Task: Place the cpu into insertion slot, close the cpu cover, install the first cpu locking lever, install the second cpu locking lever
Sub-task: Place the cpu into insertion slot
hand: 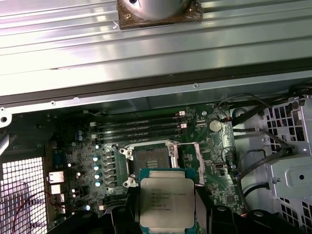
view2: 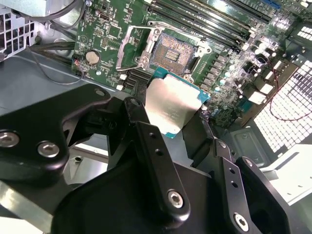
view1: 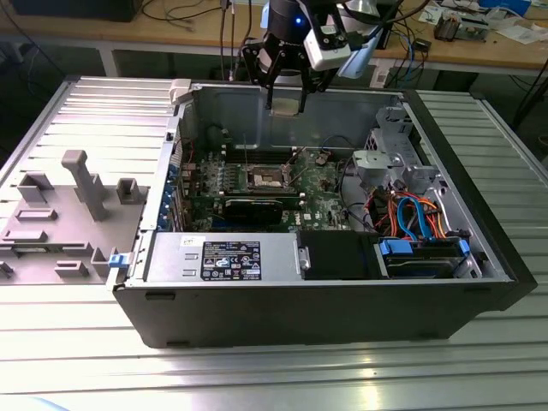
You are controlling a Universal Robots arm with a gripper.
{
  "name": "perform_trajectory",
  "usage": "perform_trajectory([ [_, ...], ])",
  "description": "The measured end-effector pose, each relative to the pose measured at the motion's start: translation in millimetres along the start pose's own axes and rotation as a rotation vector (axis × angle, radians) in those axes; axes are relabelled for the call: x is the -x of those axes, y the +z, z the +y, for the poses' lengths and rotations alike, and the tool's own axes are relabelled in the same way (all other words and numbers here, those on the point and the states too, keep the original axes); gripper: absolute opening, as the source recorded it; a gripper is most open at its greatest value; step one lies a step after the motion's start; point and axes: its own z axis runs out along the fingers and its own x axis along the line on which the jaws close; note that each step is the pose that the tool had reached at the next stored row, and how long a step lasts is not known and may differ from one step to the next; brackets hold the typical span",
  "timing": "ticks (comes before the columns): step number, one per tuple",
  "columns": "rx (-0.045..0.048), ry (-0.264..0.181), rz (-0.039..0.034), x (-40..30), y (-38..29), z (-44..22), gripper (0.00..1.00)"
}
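As one stands before it, a ribbed metal bench (view1: 257,377) carries an open black computer case (view1: 300,304) lying on its side. A grey plastic fixture (view1: 68,205) lies beside the case at the exterior view's left.

Nearest inside the case lies a silver power supply (view1: 218,257). At the exterior view's right is a bundle of orange and blue cables (view1: 411,218). Beyond these lies the green motherboard (view1: 321,184).

Near the board's middle sits the insertion slot (view1: 270,178), a square socket with a metal rim and its dark centre exposed. The cpu cover (hand: 187,158), a thin silver frame, is swung open. It stands along the side of the slot that faces the round coin battery (hand: 214,126). Long black memory slots (hand: 136,129) run along another side.

Higher up, the black pincer (view1: 287,101) hangs above the board. Its fingers (view2: 138,105) are closed on the cpu (hand: 167,202), pressing two opposite edges. The chip lies flat in the grip. Its silver-grey top faces the camera of the first wrist view, and a green rim shows around it. It is held in the air, well apart from the slot.

Behind the arm stands a wooden bench (view1: 479,51) strewn with cables and small parts.
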Motion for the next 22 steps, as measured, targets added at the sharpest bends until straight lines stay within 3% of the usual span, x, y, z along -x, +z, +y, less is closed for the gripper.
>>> perform_trajectory([
  [8, 0.0000, 0.003, -0.0003, -4.3, 0.0, -0.6, 0.54],
  [14, 0.0011, 0.069, -0.0061, -4.4, 0.4, -0.6, 0.54],
  [22, 0.0017, 0.087, -0.0078, -8.9, 0.7, -1.3, 0.54],
])
